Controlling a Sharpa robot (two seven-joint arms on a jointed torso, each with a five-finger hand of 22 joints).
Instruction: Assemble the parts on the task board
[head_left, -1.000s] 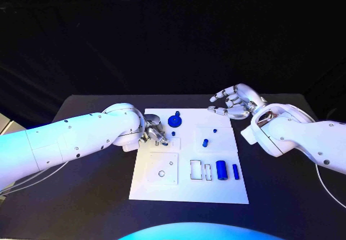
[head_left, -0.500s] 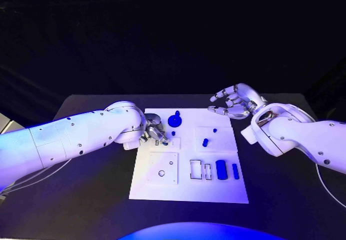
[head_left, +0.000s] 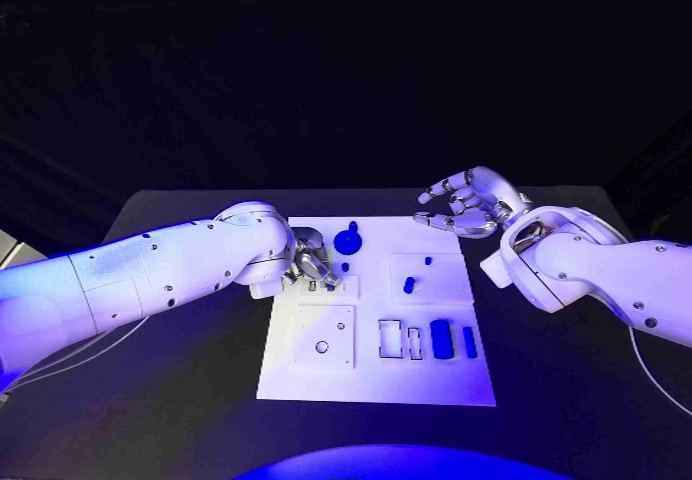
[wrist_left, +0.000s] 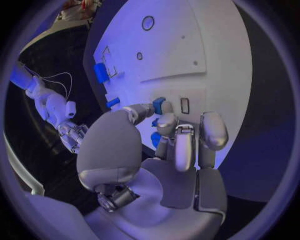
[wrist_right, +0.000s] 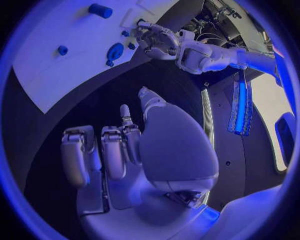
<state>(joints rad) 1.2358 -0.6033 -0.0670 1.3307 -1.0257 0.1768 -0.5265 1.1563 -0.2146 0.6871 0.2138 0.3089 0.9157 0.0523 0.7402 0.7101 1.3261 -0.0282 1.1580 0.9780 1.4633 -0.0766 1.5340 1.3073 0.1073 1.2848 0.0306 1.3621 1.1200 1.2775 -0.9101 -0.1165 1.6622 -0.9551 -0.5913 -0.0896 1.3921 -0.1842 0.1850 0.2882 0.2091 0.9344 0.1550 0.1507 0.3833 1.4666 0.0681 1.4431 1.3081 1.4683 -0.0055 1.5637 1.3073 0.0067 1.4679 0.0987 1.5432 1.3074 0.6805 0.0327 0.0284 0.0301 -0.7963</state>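
Note:
The white task board (head_left: 378, 375) lies mid-table. My left hand (head_left: 310, 262) rests over its far left part. In the left wrist view the thumb and a finger of my left hand (wrist_left: 169, 150) pinch a small blue part (wrist_left: 159, 106) beside a narrow slot (wrist_left: 184, 105); the same small blue part (head_left: 348, 267) stands on the board. A blue round knob (head_left: 349, 240) sits just beyond it. My right hand (head_left: 464, 203) hovers off the board's far right corner, fingers loosely bent and apart, holding nothing. In the right wrist view my right hand (wrist_right: 125, 150) is likewise bare.
Two small blue pieces (head_left: 410, 284) sit on the raised square at mid-board. A blue cylinder (head_left: 441, 339) and a blue bar (head_left: 470, 342) lie at the near right beside rectangular cut-outs. A square plate with a round hole (head_left: 326, 337) is at the near left.
My left hand has shifted very slightly over the board. The right hand and the parts stay where they were.

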